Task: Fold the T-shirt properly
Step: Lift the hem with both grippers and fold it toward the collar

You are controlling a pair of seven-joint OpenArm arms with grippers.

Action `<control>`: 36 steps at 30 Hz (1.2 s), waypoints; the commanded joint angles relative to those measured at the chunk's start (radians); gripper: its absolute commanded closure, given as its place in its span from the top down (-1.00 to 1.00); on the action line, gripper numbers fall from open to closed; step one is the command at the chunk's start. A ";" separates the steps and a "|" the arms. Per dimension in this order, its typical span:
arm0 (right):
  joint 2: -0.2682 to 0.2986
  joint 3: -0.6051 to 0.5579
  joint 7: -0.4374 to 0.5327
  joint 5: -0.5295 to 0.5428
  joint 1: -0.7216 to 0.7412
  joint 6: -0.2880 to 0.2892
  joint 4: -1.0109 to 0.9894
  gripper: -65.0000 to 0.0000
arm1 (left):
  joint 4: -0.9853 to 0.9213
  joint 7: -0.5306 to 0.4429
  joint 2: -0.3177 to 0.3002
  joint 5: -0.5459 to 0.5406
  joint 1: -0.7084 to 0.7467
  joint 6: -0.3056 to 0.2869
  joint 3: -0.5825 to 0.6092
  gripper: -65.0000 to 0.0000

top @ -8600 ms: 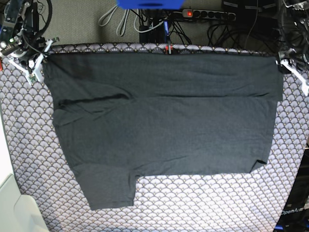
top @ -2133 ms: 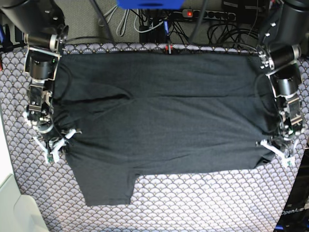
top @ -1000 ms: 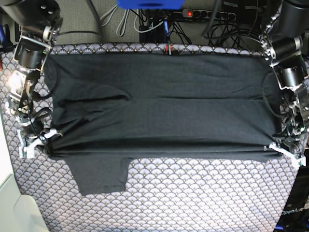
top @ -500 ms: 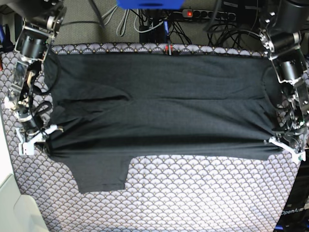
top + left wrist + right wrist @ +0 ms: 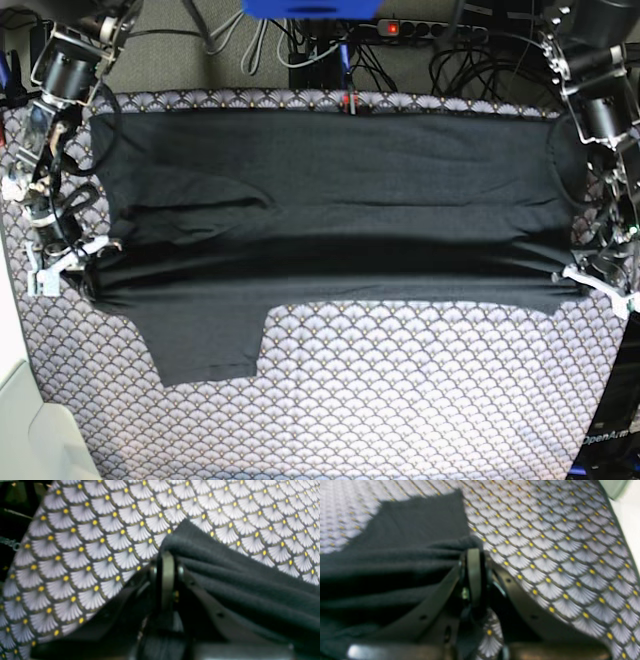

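Note:
The charcoal-black T-shirt lies spread across the scallop-patterned tablecloth. Its front edge is raised into a taut ridge between my two grippers. At the base view's right edge, my left gripper is shut on the shirt's corner. The left wrist view shows its fingers pinching bunched black fabric. On the base view's left, my right gripper is shut on the other end. In the right wrist view the cloth gathers into its fingers. One sleeve trails flat toward the front.
Behind the table lie a power strip and tangled cables. A blue object sits at the top centre. A white-green object stands off the table's front left corner. Bare tablecloth fills the front half.
Both grippers have carried the shirt's pinched front edge toward the back of the table. The ridge and the trailing sleeve have moved back with them, uncovering more tablecloth in front.

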 commanded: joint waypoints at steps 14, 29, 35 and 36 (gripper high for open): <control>0.004 0.008 0.033 0.015 -0.109 0.015 0.115 -1.00 | 0.121 0.068 -0.014 -0.006 0.007 0.003 -0.117 -0.98; -0.023 0.098 0.026 0.015 -0.174 0.015 0.211 -1.00 | 0.262 0.103 0.027 -0.008 0.110 0.003 -0.131 -0.98; -0.046 0.172 0.026 0.015 -0.194 0.015 0.216 -1.00 | 0.325 0.105 0.041 -0.008 0.154 0.003 -0.132 -0.98; -0.048 0.174 0.026 0.015 -0.197 0.015 0.222 -1.00 | 0.329 0.105 0.041 -0.008 0.161 0.003 -0.132 -0.98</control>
